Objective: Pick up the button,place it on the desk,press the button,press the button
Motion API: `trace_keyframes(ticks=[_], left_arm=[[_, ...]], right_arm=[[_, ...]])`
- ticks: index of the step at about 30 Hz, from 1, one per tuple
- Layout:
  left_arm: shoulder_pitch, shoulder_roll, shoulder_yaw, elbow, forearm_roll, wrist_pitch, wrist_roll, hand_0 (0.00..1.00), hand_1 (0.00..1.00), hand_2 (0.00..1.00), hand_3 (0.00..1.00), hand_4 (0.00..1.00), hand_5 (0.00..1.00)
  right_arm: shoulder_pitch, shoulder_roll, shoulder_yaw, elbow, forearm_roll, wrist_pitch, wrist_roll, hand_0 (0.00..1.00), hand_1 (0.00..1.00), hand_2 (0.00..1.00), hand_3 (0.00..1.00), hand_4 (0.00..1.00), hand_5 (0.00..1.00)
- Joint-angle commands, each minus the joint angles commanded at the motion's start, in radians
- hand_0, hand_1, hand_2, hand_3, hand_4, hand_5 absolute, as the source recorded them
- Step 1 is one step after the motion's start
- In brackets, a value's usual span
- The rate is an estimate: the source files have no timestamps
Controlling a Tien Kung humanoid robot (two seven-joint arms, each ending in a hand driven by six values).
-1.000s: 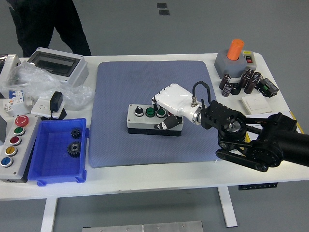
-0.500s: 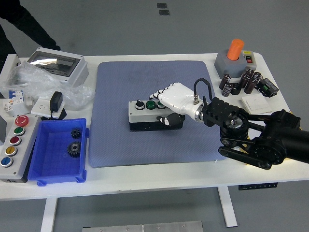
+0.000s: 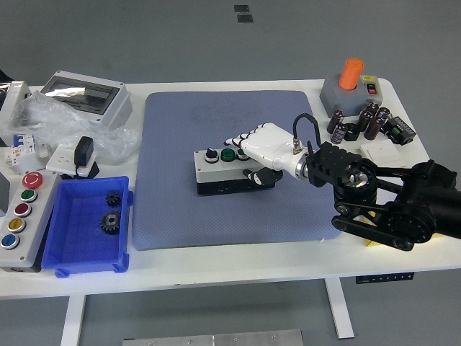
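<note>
The button box (image 3: 216, 169) is a grey and black box with a black knob and green buttons on top. It lies on the blue-grey mat (image 3: 216, 115) near its middle. My right hand (image 3: 246, 160), white on a black arm, reaches in from the right and is closed over the box's right end. Its fingers (image 3: 241, 143) lie across the top and its thumb is against the front side. The box's right end is hidden under the hand. The left arm is out of view.
A blue bin (image 3: 75, 231) with two gears and a grey panel of coloured buttons (image 3: 18, 216) stand at the left. A clear-lidded enclosure (image 3: 83, 94) and plastic bags (image 3: 43, 115) are at the back left. An orange-topped grey box (image 3: 349, 86), capacitors (image 3: 360, 122) and a white plate (image 3: 382, 153) are at the right.
My right hand has shifted the button box slightly right and away from me on the mat. The person at the far left has left the view.
</note>
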Motion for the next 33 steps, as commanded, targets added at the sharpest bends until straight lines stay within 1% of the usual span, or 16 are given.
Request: trace_keyframes(ticks=[1,6,7,12,13,16,18,19,22,26,28,30,31,33], left_arm=[[0.000,0.000,-0.001,0.000,0.001,-0.002,0.001,0.589,0.583,0.561,0.637,0.700,0.369],[0.002,-0.001,-0.004,0.000,0.003,-0.013,0.007,0.589,0.583,0.561,0.637,0.700,0.369],[0.003,-0.001,-0.005,0.000,0.004,-0.015,0.007,0.590,0.583,0.559,0.635,0.689,0.357],[0.006,0.000,-0.010,0.000,0.005,-0.026,0.009,0.590,0.583,0.559,0.635,0.689,0.357],[0.006,0.001,-0.011,0.000,0.005,-0.027,0.008,0.589,0.584,0.560,0.634,0.687,0.350],[0.005,0.001,-0.013,0.000,0.005,-0.030,0.005,0.589,0.584,0.560,0.634,0.687,0.350],[0.003,0.001,-0.015,0.000,0.007,-0.032,0.002,0.589,0.584,0.560,0.634,0.687,0.350],[0.002,0.001,-0.015,0.000,0.007,-0.033,0.001,0.590,0.584,0.559,0.634,0.687,0.348],[0.001,0.002,-0.016,0.000,0.006,-0.035,-0.002,0.590,0.584,0.559,0.634,0.687,0.348],[0.001,0.003,-0.017,0.000,0.005,-0.036,-0.003,0.590,0.584,0.558,0.632,0.687,0.347],[0.001,0.004,-0.018,0.000,0.006,-0.036,-0.002,0.590,0.584,0.558,0.632,0.687,0.347],[-0.001,0.005,-0.020,0.000,0.008,-0.037,-0.001,0.590,0.584,0.558,0.632,0.687,0.347],[-0.002,0.006,-0.021,0.000,0.009,-0.037,-0.002,0.591,0.585,0.556,0.631,0.688,0.350],[-0.005,0.006,-0.022,0.000,0.012,-0.038,-0.002,0.591,0.585,0.556,0.631,0.688,0.350]], right_arm=[[0.000,-0.002,0.002,0.003,-0.001,0.007,-0.002,0.741,0.708,0.875,0.965,0.665,0.002],[0.002,-0.019,0.016,0.031,-0.001,0.056,-0.018,0.741,0.708,0.875,0.965,0.665,0.002],[0.005,-0.028,0.021,0.045,0.000,0.071,-0.026,0.754,0.713,0.904,0.998,0.682,0.002],[0.029,-0.073,0.036,0.123,0.003,0.158,-0.067,0.754,0.713,0.904,0.998,0.682,0.002],[0.034,-0.079,0.038,0.136,0.003,0.174,-0.075,0.806,0.758,0.994,0.998,0.711,0.002],[0.041,-0.083,0.039,0.148,0.005,0.195,-0.088,0.806,0.758,0.994,0.998,0.711,0.002],[0.043,-0.081,0.042,0.144,0.007,0.205,-0.092,0.806,0.758,0.994,0.998,0.711,0.002],[0.045,-0.082,0.046,0.142,0.009,0.211,-0.095,0.835,0.787,0.998,0.998,0.730,0.002],[0.050,-0.087,0.059,0.139,0.016,0.228,-0.100,0.835,0.787,0.998,0.998,0.730,0.002],[0.065,-0.093,0.078,0.129,0.056,0.278,-0.116,0.843,0.798,0.998,0.998,0.729,0.002],[0.074,-0.081,0.078,0.103,0.094,0.310,-0.126,0.843,0.798,0.998,0.998,0.729,0.002],[0.081,-0.060,0.069,0.070,0.130,0.328,-0.133,0.843,0.798,0.998,0.998,0.729,0.002],[0.084,-0.048,0.064,0.053,0.151,0.334,-0.136,0.873,0.844,0.998,0.998,0.723,0.022],[0.088,-0.024,0.059,0.021,0.187,0.337,-0.138,0.873,0.844,0.998,0.998,0.723,0.022]])
